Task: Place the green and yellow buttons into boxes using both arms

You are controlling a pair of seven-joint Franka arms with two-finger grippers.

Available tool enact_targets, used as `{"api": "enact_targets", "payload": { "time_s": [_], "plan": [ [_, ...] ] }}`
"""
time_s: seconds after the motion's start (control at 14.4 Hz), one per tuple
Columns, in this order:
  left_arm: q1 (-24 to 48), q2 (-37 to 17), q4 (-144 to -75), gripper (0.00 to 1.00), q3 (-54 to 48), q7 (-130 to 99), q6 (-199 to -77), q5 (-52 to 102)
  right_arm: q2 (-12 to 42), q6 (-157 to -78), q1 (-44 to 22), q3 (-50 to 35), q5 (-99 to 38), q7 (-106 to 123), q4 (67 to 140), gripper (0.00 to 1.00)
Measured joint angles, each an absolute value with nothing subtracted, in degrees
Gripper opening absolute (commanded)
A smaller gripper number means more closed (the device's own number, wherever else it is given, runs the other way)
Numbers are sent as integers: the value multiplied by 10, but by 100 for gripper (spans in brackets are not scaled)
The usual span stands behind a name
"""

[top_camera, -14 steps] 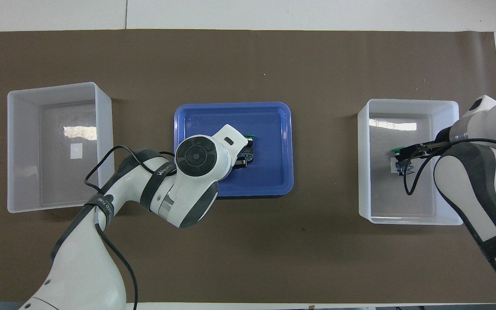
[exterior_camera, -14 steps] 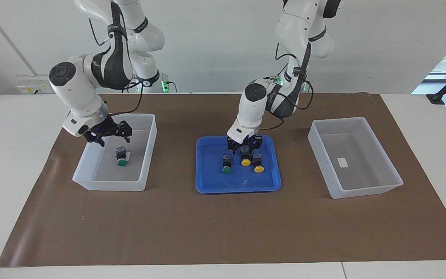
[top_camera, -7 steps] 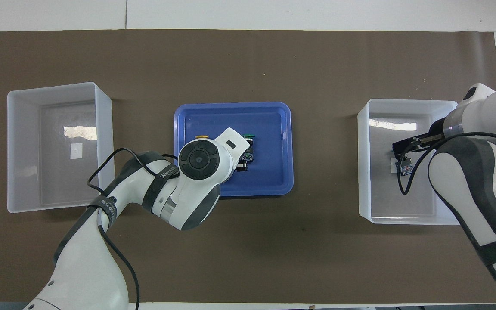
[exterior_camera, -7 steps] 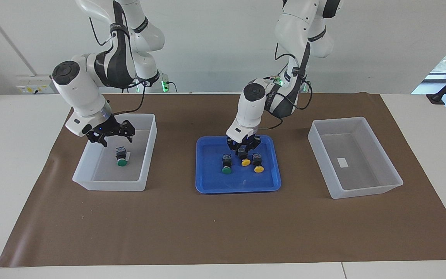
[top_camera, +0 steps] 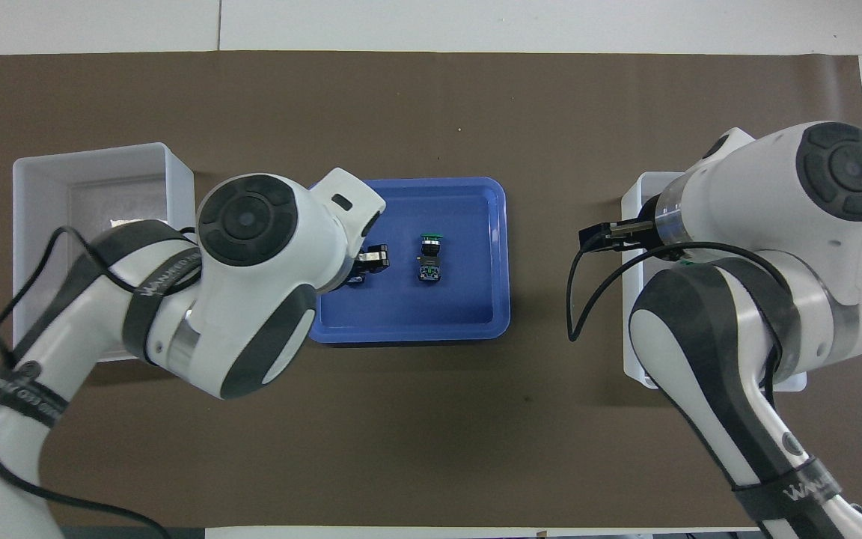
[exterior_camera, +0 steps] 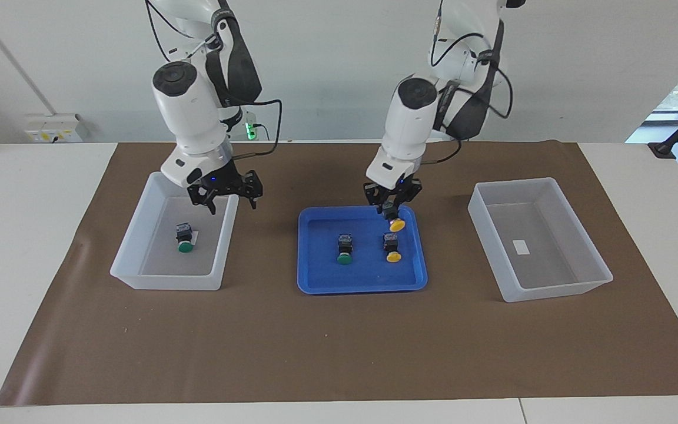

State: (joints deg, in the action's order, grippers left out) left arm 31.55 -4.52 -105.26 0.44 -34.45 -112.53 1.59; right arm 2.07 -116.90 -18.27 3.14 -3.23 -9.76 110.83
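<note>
The left gripper [exterior_camera: 392, 207] hangs over the blue tray [exterior_camera: 315, 282], toward the left arm's end, with its fingers closed on the black body of a yellow button [exterior_camera: 396, 224]; the yellow cap dangles below them, tipped to one side. The grip looks shallow and off-centre, so the button could twist or slip out on the way to the empty box [exterior_camera: 551, 288] at the left arm's end of the counter [exterior_camera: 339, 341]. A drop from here would land it back in the tray or on the brown mat between tray and box. The carry also has to clear the box's nearer wall; a low pass could clip the rim and knock the button loose.

Two buttons wait in the tray: a second yellow button [exterior_camera: 392, 247] and, beside it toward the right arm's end, a green button [exterior_camera: 345, 248]. They lie near each other, so a wide approach to one could nudge the other.

The right gripper [exterior_camera: 227, 195] is over the rim of the other box [exterior_camera: 139, 277], fingers spread and empty (a green-capped button [exterior_camera: 184, 237] already lies inside that box). Should both arms converge on the tray together, they could crowd each other.
</note>
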Motion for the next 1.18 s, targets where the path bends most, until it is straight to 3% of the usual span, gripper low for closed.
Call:
{"api": "enact_targets", "payload": {
  "time_s": [0.21, 0.55, 0.69, 0.9, 1.18],
  "plan": [
    [211, 0, -1046, 0, 10, -212, -1064, 15, 42, -1203, -198, 30, -79, -125, 1107, 100],
    [26, -3, -1069, 0, 17, 35, -1069, 17, 132, -1251, -312, 28, -82, -250, 1032, 100],
    [6, -10, -1103, 0, 17, 61, -1116, 17, 189, -1261, -355, 28, -24, -300, 987, 100],
    [4, -22, -1173, 0, 13, 68, -1206, 17, 251, -1314, -371, 29, 2, -332, 978, 75],
    [5, -37, -1238, 0, 8, 68, -1277, 17, 283, -1355, -370, 32, 2, -344, 980, 73]
  ]
}}
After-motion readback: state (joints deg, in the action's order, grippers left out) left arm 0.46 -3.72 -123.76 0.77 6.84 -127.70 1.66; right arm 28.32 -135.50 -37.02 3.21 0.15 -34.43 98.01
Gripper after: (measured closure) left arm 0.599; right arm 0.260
